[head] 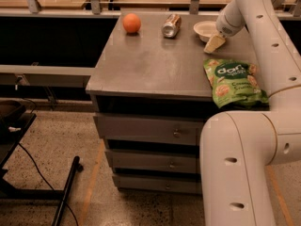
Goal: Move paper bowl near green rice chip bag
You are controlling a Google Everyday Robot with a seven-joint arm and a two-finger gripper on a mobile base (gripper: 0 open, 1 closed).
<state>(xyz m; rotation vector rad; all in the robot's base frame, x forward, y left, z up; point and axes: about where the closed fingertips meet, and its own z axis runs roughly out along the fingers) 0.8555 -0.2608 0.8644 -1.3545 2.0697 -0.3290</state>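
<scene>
A gray drawer cabinet (150, 65) stands on speckled flooring. The green rice chip bag (233, 81) lies at its right front, and the paper bowl (204, 28) sits just beyond the bag. My gripper (214, 43) hangs between bag and bowl, at the bowl's near rim. Whether it grips anything I cannot tell. A can (171, 25) and an orange (131, 23) lie beyond the bag, farther left.

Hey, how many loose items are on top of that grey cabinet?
4: an orange back left, a can lying beside it, the paper bowl back right with the claw by its rim, the green rice chip bag front right. The arm may hide more.
</scene>
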